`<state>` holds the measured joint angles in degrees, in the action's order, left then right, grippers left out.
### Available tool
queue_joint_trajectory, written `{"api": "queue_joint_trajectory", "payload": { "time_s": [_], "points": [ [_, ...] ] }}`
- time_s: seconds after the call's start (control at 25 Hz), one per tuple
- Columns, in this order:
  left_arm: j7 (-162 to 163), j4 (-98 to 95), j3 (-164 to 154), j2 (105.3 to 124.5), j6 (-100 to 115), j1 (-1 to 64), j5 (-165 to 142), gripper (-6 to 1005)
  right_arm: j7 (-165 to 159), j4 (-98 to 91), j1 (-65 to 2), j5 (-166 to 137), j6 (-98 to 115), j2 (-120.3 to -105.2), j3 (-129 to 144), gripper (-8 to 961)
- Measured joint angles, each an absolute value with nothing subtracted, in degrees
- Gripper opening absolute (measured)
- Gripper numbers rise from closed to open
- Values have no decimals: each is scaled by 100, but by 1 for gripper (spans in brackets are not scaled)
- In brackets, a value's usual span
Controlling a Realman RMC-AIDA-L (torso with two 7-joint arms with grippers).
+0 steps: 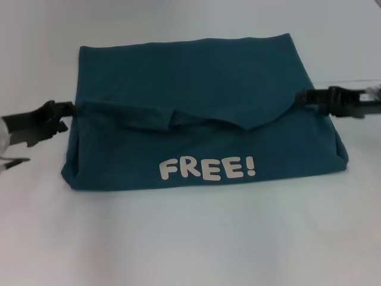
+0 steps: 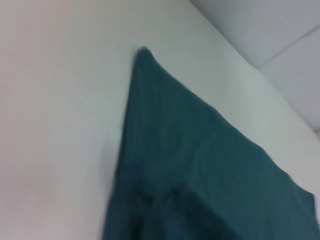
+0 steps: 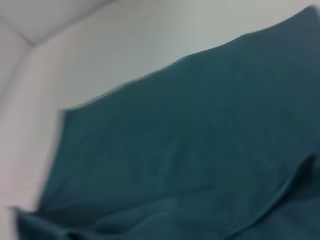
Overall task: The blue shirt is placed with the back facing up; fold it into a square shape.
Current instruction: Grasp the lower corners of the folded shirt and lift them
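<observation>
White lettering (image 1: 208, 168) reading "FREE!" is seen on the near panel of the blue shirt (image 1: 196, 77), closest to the head camera. One shirt is counted; it lies on the white table (image 1: 190, 244), centred, folded into a broad rectangular block with a flap edge (image 1: 178, 116) sagging across its middle. One print is counted, contrary to a plain garment.

Two grippers are counted. At the shirt's left edge, level with the flap, the left gripper (image 1: 70, 109) is found touching the fabric; its fingers appear part open at the flap's left end. At the shirt's right edge, the right gripper (image 1: 302, 98) is likewise seen against the fabric, fingers opening at the flap's right end.

In the left wrist view, one shirt corner (image 2: 144, 51) is recorded lying on the table. In the right wrist view, teal fabric (image 3: 200, 140) fills most of the frame, with one raised fold visible.
</observation>
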<state>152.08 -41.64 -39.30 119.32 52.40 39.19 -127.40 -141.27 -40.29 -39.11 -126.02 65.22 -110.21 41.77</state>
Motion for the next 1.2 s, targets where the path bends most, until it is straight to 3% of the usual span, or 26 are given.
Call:
{"api": "queue_joint_trajectory", "payload": {
  "time_s": [0.44, 0.84, 1.2],
  "points": [
    [14712, -4108, -3558, 11993, 6419, 3011, -11996, 537, -12937, -3917, -2680, -10887, 8244, -11066, 3624, 847],
    [15071, -4023, -3078, 12032, 6885, 2707, -12016, 536, -12569, -3678, -2646, -10870, 8480, -11052, 3414, 842],
    [15553, -3779, -3089, 12001, 6857, 2836, -12147, 537, -12548, -3647, -2651, -10865, 8447, -11047, 3409, 830]
  ]
}}
